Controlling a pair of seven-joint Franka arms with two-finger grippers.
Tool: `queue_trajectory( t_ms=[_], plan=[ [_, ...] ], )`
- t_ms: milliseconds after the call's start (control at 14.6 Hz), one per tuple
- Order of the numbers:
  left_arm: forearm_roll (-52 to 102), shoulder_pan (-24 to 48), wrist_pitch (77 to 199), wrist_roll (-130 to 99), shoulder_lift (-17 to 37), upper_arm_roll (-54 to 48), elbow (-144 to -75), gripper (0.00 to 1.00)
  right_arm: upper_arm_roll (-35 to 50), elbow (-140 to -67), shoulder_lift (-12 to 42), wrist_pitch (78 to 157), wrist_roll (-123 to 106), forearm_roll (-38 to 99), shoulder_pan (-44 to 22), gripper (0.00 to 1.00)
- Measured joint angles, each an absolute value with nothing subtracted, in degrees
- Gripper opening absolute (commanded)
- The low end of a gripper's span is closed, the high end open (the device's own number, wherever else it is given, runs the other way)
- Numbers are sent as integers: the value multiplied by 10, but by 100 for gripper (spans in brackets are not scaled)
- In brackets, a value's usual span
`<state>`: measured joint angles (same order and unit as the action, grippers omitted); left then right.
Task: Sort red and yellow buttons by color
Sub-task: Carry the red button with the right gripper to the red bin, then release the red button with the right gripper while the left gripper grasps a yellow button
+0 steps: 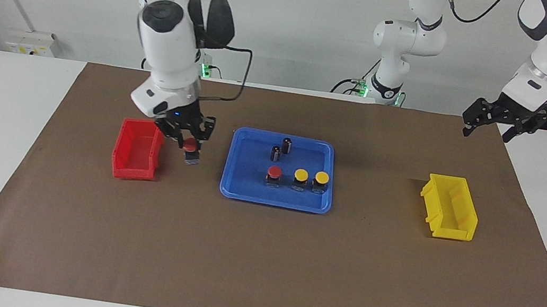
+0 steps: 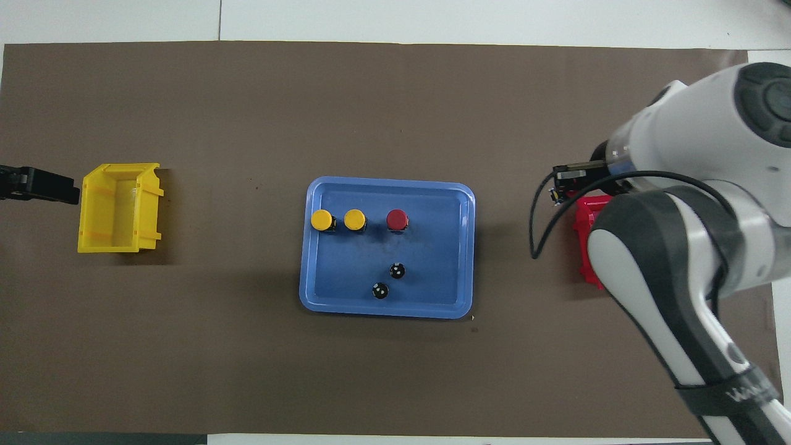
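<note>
Facing view alone shows right gripper [image 1: 190, 143] pinching red button [image 1: 191, 150] aloft beside red bin [image 1: 137, 149]; left gripper [image 1: 492, 120], fingers spread, raised nr yellow bin [image 1: 450, 208]

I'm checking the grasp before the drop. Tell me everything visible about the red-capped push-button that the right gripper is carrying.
The red-capped push-button has a round, glossy red cap on a blocky black-and-silver base that hangs below it. It is off the table, upright or nearly so, gripped near the cap by the right gripper, whose fingers are shut on it. It hangs over the brown mat between the red plastic bin and the blue tray, close to the bin's rim, and nothing else touches it. The overhead view hides it.
</note>
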<state>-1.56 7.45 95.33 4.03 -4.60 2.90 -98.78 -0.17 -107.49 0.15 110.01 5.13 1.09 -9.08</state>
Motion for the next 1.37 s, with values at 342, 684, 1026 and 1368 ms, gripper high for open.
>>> queue_trajectory(
  t_ms=[342,684,1026,1368],
  plan=[
    [2,181,1064,-108,-49,23,-1077,99,-4,-1225,-100,1112,-52,21,4,23],
    [25,263,1213,-253,25,21,-1117,95,-3,-1300,-121,1169,-103,23,47,23],
    [26,310,1290,-274,112,21,-1114,95,1,-1347,-112,1243,-94,57,41,23],
    [26,345,1298,-274,136,21,-1113,85,2,-1376,-105,1269,-84,59,34,23]
  ],
)
